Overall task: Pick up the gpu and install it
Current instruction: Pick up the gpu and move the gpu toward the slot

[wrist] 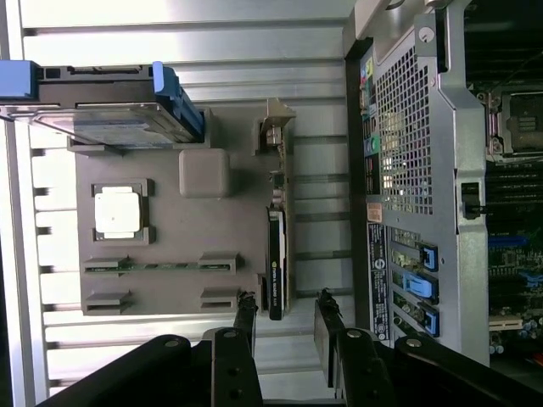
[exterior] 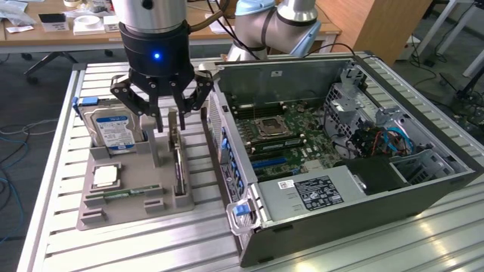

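Note:
The gpu [exterior: 177, 161] stands on its edge in a slot of the grey holder tray [exterior: 128, 211], a thin dark card with a metal bracket at its far end. From the wrist view the gpu [wrist: 276, 254] is a narrow black strip. My gripper [exterior: 172, 123] hangs open well above the card's near end, one finger on each side, touching nothing. In the wrist view the gripper [wrist: 285, 300] straddles the card's line with open jaws. The open computer case [exterior: 340, 164] lies to the exterior view's right, its motherboard [exterior: 281, 136] exposed.
In the tray [wrist: 170, 237] are a silver hard drive with a blue label [exterior: 113, 131], a processor chip [exterior: 106, 175] and a slim green memory stick [exterior: 121, 194]. The case's perforated rear wall [wrist: 407, 127] runs close beside the gpu. All rests on a slatted aluminium table [exterior: 151, 249].

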Robot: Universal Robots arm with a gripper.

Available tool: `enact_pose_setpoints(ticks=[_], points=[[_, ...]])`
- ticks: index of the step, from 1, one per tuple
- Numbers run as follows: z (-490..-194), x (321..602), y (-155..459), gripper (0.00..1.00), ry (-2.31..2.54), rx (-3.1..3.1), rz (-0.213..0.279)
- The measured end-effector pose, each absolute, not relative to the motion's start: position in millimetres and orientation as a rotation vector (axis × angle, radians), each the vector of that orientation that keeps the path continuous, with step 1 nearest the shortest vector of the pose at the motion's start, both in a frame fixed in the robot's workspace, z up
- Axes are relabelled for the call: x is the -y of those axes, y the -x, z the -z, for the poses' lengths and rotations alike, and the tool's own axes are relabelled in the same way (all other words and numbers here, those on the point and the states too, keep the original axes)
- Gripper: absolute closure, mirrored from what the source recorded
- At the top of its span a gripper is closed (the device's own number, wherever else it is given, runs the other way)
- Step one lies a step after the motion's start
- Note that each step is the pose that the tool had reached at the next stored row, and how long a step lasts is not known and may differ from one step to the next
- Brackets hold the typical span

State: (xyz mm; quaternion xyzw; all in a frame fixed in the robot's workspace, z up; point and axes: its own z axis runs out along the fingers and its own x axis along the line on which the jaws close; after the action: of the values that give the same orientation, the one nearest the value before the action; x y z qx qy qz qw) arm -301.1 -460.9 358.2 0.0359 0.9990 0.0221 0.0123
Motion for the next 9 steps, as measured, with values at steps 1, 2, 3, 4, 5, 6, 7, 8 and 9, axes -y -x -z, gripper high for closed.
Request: enact_pose_setpoints(ticks=[1,2,3,4,5,6,7,8,9], points=[[-358.2,460.9,301.1,0.58,-0.112,-3.114,-0.069],[-358.2,460.9,301.0,0.58,-0.112,-3.114,-0.069],[-358.2,460.9,301.1,0.58,-0.112,-3.114,-0.069],[-358.1,460.9,301.0,0.58,-0.112,-3.114,-0.069],[-357.9,460.9,301.0,0.58,-0.112,-3.114,-0.069],[-357.4,460.9,301.0,0.58,-0.112,-3.114,-0.069],[-356.9,460.9,301.0,0.58,-0.112,-3.114,-0.069],[-356.0,460.9,301.1,0.58,-0.112,-3.114,-0.069],[-355.2,460.9,301.0,0.58,-0.112,-3.114,-0.069]])
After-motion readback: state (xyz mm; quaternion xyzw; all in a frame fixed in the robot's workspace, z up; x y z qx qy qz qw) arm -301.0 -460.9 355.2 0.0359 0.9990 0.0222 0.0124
